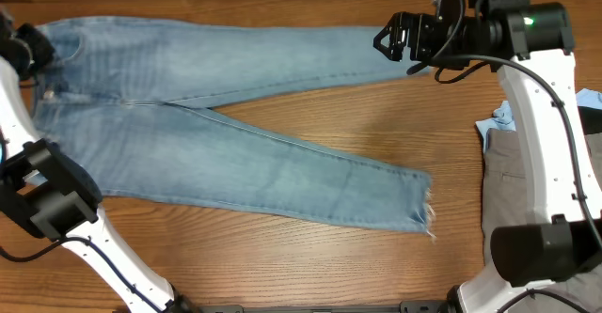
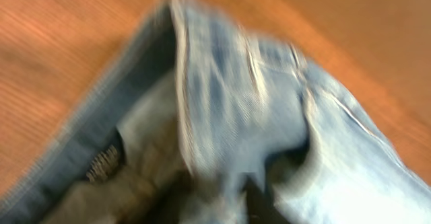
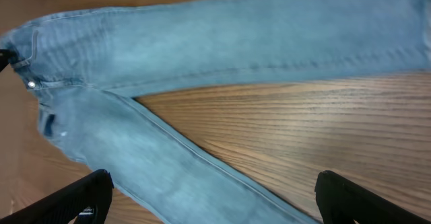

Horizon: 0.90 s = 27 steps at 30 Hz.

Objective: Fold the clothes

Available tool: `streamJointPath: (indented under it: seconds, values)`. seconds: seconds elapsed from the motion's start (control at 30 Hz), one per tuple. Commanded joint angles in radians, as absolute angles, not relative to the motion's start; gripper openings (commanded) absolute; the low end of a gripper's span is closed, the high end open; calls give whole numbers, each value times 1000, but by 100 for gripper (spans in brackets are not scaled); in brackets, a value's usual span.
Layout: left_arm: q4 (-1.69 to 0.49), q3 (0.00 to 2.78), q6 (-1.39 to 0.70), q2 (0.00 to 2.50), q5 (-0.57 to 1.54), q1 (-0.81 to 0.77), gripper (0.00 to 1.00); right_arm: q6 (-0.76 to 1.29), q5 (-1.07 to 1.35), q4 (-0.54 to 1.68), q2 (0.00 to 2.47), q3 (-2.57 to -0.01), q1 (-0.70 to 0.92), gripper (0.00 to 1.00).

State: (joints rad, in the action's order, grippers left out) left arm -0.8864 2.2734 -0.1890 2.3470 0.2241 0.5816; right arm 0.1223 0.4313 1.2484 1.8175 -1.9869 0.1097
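The light blue jeans (image 1: pixel 235 163) lie flat on the worktop (image 1: pixel 376 116), waist at the left, legs spreading right, the near hem frayed. The right claw (image 1: pixel 384 39) hangs fully released over the far leg. The left claw (image 1: pixel 21 48) is at the waistband; its grip I cannot tell.

Nothing readable. Only candidate is a small dark label (image 2: pixel 104 163) sewn inside the waistband of the jeans (image 2: pixel 236 116), seen in the left wrist view. It has pale print in what looks like a couple of short lines. Blur smears it, so no letters, brand or size can be made out.
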Motion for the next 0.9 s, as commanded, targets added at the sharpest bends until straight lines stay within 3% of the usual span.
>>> streamJointPath:
  seconds: [0.0, 0.23, 0.4, 0.87]
  values:
    - [-925, 2288, -115, 2336, 244, 545, 64, 103, 419, 1249, 1843, -1965, 119, 100]
    - [-1053, 2289, -62, 2298, 91, 551, 68, 96, 419, 1264, 1871, -1871, 119, 100]
    - [-1169, 2288, -59, 2212, 95, 555, 62, 105, 419, 1255, 1872, -1789, 119, 100]
    - [-1449, 2288, -76, 1740, -17, 557, 66, 155, 419, 1356, 1863, -1766, 135, 100]
